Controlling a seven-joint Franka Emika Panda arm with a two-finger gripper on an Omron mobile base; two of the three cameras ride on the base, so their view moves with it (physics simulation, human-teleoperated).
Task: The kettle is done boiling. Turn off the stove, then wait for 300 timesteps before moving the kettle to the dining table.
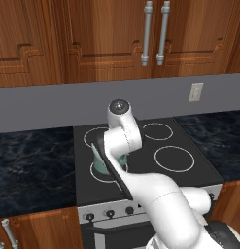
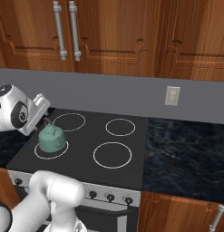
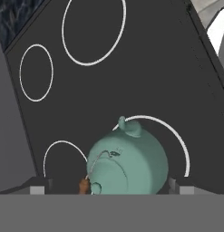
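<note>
Fingers [image 3: 40, 186] are seen spread wide at the bottom of the hand view, one tip at each lower corner, with nothing clasped between them. The gripper [image 3: 106, 188] is held just above the kettle [image 3: 128, 158], whose rounded teal body lies between the two tips without being touched by either, as far as can be told. Its short spout is pointed away from the fingers, and the brown end of its thin handle is seen close beside the left tip. Whether anything is held inside the kettle cannot be told, as its lid is on.

From the right base view the kettle [image 2: 51, 138] is found standing upright on the front left ring of the stove [image 2: 86, 140], with the white hand of the arm hanging just behind and above it. In the left base view the kettle [image 1: 99, 163] is mostly hidden behind the forearm, and only a sliver of teal is shown on the same ring.

Beyond the fingers, the black glass is laid out with three other white rings, all bare. A row of small dark knobs [image 2: 109, 197] is set along the silver front panel, well apart from the fingers. Dark marbled counter [image 2: 186, 149] is seen to either side of the stove, a grey backsplash with a pale wall outlet [image 2: 172, 95] behind it, and wooden cabinets [image 2: 131, 31] with silver handles above.
</note>
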